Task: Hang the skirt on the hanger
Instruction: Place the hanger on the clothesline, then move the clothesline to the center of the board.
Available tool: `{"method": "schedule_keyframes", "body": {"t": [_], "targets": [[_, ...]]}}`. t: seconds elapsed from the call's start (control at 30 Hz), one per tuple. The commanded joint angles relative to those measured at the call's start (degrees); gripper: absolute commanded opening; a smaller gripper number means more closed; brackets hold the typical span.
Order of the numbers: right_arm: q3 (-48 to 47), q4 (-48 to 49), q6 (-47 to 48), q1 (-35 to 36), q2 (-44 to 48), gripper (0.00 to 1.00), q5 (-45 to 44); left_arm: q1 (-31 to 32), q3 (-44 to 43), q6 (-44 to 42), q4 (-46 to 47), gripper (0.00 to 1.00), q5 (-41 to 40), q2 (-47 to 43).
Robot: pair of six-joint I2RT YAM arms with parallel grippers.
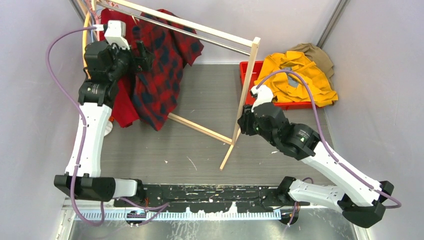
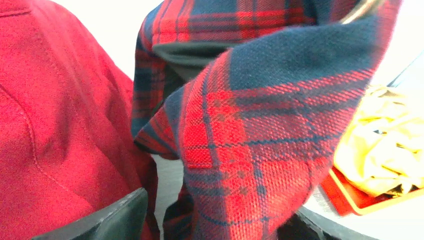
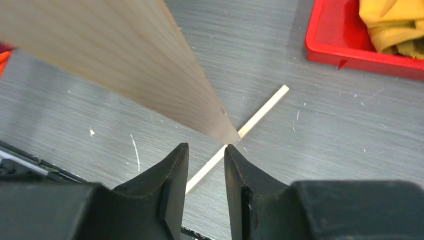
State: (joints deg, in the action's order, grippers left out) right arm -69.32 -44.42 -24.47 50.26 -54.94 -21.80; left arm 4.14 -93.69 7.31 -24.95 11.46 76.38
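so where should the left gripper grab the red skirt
Probably the free side edge of the red skirt, low down where it hangs clear of the plaid shirt, coming from the rack's left. It hangs as a flat vertical sheet, so a side-on pinch across the edge suits it. The left gripper is up amid both garments.

Woven plaid shirt (image 2: 260, 145), matt red skirt (image 2: 55, 130), bare-wood rack (image 1: 246, 90).

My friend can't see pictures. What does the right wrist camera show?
The right gripper has its two black fingers a little apart, right beside a pale wooden post of the clothes rack. Below lies a grey table with a thin wooden strip, and a red tray holding yellow cloth sits top right.
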Motion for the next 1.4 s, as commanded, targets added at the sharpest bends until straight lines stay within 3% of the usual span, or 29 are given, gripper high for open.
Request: {"method": "schedule_keyframes", "body": {"t": [0.0, 0.13, 0.33, 0.57, 1.37], "targets": [[2.9, 6.4, -3.5, -0.5, -0.1, 0.36, -3.8, 0.1, 1.6, 4.0, -2.1, 1.0, 4.4, -6.0], [4.6, 10.4, -3.4, -3.6, -2.5, 0.33, -2.3, 1.1, 2.8, 4.9, -3.7, 0.99, 6.1, -9.7], [6.3, 17.5, -3.5, -13.3, -7.2, 0.29, 8.2, 2.4, 8.0, 7.0, -4.8, 0.99, 8.6, -16.7], [2.1, 23.8, -2.1, -16.7, -16.0, 0.29, 13.9, 3.7, 13.4, 7.7, -5.0, 0.99, 9.7, -20.7], [-12.4, 44.5, -3.0, -31.6, -43.0, 0.31, 21.1, 8.7, 23.1, 7.8, -3.4, 1.0, 8.0, -26.0]]}}
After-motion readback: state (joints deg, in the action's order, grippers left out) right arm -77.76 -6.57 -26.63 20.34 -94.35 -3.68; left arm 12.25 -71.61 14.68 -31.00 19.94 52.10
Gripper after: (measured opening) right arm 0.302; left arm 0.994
